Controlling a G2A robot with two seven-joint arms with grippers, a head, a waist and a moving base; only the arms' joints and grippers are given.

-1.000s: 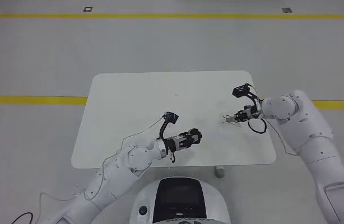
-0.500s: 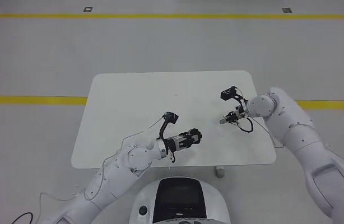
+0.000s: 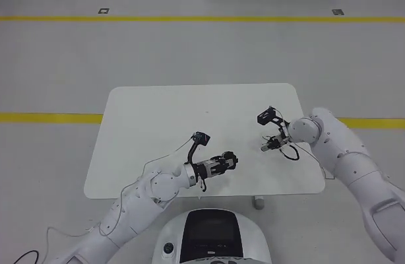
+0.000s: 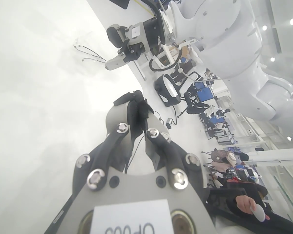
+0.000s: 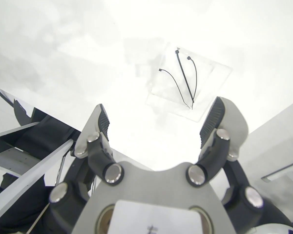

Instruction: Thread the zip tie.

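White table [image 3: 156,112], yellow-lined grey floor [image 3: 189,53], left claw [image 4: 136,105] closed, right claw [image 5: 158,113] wide apart by zip ties [image 5: 185,79]

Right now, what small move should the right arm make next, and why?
Probably lower the right gripper a little onto the zip ties and close on one. Its jaws stand open with nothing between them, and the three black ties lie loose on the clear sheet just beyond its fingertips, so none has been picked up for threading yet.
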